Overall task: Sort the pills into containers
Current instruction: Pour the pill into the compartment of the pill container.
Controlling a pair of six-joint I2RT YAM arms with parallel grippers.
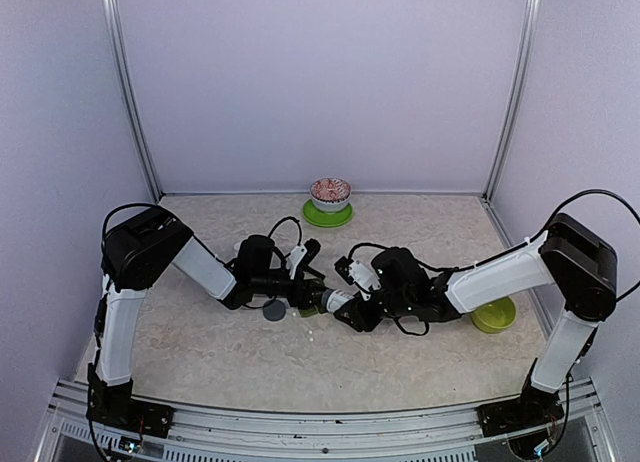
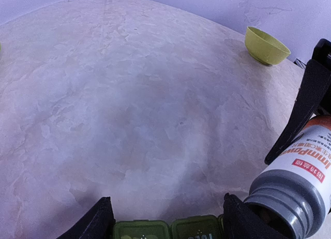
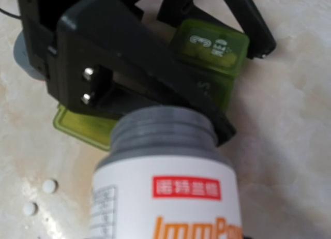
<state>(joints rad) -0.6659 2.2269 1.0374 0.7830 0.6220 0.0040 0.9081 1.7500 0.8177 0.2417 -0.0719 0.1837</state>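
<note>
Marbled beige tabletop (image 1: 200,352) lies under lavender walls. Left of centre, the left gripper (image 2: 166,217) has its fingers (image 2: 95,221) clamped on either side of the containers (image 2: 142,230), a translucent dark green strip of small square compartments with embossed lettering on the lids, one lid raised. Just to the right, the right gripper (image 1: 352,307) grips a white bottle (image 3: 165,197) with a grey threaded neck, its open mouth tipped toward the strip. Two pills (image 3: 49,185), tiny white discs, lie on the table beside the strip. Far right sits a lime bowl (image 1: 493,315).
</note>
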